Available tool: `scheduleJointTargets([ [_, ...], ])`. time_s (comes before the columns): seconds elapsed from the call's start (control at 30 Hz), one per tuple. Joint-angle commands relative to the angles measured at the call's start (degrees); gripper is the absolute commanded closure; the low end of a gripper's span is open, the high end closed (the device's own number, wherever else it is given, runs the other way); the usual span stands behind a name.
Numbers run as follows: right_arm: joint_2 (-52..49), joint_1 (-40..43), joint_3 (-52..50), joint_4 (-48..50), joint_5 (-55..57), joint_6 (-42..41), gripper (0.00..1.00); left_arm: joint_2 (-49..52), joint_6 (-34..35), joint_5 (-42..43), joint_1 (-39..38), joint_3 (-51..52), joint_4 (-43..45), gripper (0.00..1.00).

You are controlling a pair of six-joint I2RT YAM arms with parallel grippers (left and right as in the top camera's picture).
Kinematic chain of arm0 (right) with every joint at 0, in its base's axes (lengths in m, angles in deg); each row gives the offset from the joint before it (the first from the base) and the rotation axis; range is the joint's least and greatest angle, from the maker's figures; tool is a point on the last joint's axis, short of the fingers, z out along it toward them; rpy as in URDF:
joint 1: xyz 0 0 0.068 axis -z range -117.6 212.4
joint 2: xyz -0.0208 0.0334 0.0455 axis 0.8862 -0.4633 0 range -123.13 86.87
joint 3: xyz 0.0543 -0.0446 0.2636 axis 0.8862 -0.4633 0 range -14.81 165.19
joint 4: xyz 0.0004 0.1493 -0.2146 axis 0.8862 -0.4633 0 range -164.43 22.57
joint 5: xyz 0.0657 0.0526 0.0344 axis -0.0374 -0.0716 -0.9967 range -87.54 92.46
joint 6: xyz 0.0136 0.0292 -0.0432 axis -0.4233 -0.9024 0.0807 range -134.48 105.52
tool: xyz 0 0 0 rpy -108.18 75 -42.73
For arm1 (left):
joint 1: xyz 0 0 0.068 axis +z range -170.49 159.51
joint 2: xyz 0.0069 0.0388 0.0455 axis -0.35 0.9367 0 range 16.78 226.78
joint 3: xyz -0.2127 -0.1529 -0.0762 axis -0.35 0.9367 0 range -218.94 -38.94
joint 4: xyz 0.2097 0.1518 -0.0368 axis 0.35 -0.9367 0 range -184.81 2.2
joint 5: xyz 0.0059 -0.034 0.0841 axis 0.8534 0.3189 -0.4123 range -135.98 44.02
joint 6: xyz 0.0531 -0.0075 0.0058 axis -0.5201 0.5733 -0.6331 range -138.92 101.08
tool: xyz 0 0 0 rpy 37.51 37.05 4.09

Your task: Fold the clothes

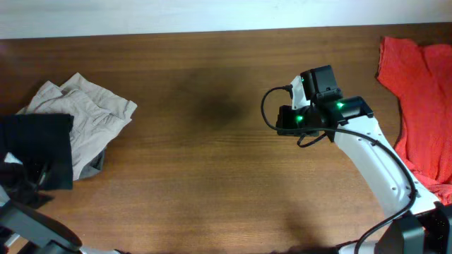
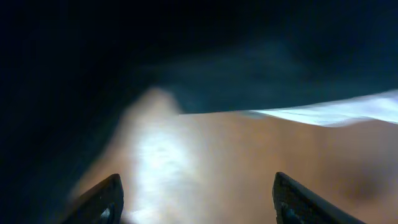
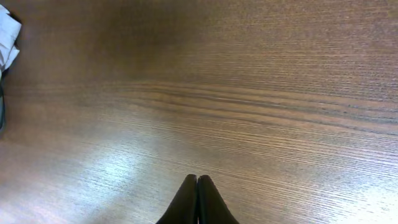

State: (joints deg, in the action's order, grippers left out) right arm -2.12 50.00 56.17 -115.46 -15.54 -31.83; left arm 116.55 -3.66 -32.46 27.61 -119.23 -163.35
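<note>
Gaping near the black T-shirt (image 1: 42,144), the left pincer (image 2: 198,180) holds nothing; the right pincer (image 3: 198,186) hangs clenched.

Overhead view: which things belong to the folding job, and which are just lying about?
Job: black T-shirt, at the left edge; left gripper, open; right gripper, shut.
Lying about: beige trousers, touching the T-shirt; red garments, at the right edge.
</note>
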Motion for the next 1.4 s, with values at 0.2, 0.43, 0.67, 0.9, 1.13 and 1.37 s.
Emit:
scheduleJointTargets([
  [0.2, -0.15, 0.11, 0.17, 0.31, 0.70, 0.66, 0.96, -0.13, 8.26, -15.63, -3.10, -2.67, -5.99, 0.01],
  [0.43, -0.15, 0.11, 0.17, 0.26, 0.68, 0.63, 0.96, -0.13, 5.68, -13.68, -3.10, -2.67, -0.09, 0.71],
  [0.67, -0.15, 0.11, 0.17, 0.26, 0.68, 0.63, 0.96, -0.13, 5.86, -12.00, -3.10, -2.69, -1.57, 0.34],
  [0.9, -0.15, 0.11, 0.17, 0.26, 0.68, 0.63, 0.96, -0.13, 3.98, -5.53, -3.10, -2.71, -2.73, 0.01],
  [1.13, -0.15, 0.11, 0.17, 0.26, 0.70, 0.63, 0.95, -0.13, 4.85, -5.38, -3.08, -2.71, -3.89, 1.00],
  [1.37, -0.15, 0.11, 0.17, 0.24, 0.68, 0.63, 0.95, -0.15, 3.15, -2.56, -3.10, -4.52, -4.98, 0.01],
])
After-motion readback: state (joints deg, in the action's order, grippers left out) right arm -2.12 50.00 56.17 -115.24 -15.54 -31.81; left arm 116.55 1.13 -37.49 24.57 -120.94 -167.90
